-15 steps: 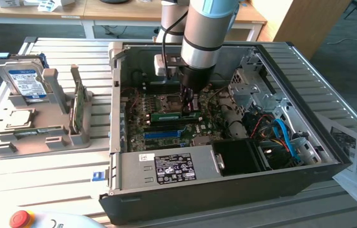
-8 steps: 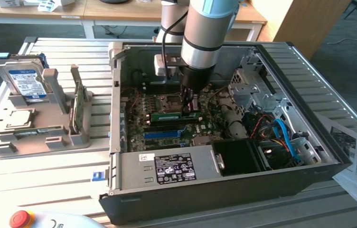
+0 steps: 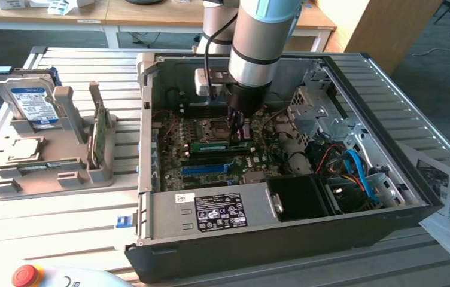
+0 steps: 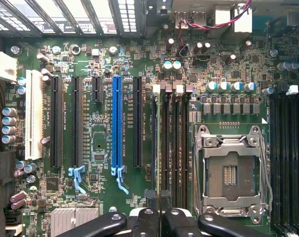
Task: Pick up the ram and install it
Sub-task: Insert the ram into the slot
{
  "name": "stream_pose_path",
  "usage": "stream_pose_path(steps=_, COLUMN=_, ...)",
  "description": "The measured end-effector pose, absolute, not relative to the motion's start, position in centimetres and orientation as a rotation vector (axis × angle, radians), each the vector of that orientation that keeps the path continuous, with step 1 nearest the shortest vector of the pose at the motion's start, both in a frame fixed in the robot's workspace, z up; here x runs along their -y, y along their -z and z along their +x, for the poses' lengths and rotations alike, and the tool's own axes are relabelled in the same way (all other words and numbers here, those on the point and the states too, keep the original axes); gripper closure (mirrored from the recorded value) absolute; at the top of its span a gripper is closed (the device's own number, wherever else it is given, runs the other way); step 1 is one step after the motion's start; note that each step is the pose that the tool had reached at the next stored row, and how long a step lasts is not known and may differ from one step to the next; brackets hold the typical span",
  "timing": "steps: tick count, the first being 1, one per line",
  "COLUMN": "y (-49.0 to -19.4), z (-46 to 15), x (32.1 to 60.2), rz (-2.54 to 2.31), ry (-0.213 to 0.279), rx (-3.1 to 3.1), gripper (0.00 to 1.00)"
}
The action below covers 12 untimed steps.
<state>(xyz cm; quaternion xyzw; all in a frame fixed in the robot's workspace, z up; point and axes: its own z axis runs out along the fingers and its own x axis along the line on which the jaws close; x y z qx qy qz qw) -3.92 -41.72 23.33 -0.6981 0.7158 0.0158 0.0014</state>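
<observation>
Open computer case [image 3: 416, 197] on the slatted bench, side panel off, motherboard [image 4: 97, 143] exposed. The arm stands inside the case with the pincer [image 3: 239, 139] lowered to the board. Pincer state: fingers [image 4: 147, 222] pressed close together, pinching the ram [image 3: 218, 145] on its long upper edge. The ram sits directly under the fingertips, level and lengthwise along the row of black memory slots [image 4: 174, 148], at the slot nearest the expansion connectors; whether it is fully seated cannot be told. The empty processor socket [image 4: 231, 170] lies just beside the pincer on one side of the memory slots. The blue slot strip [image 4: 117, 121] lies near it on the other side. The power supply [image 3: 209, 212] sits well apart from the pincer, at the case's near edge. Outside the case, well clear of the pincer toward the exterior view's left, a grey parts tray [image 3: 65, 179] carries a hard drive [image 3: 29, 98] and an upright green card [image 3: 97, 134].
</observation>
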Motion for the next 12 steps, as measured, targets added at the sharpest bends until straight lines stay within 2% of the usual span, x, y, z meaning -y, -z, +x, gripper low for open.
stream_pose_path(steps=12, y=-23.19, z=-3.91, x=41.69, rz=-2.192, ry=-0.05, rx=-2.246, gripper=0.88)
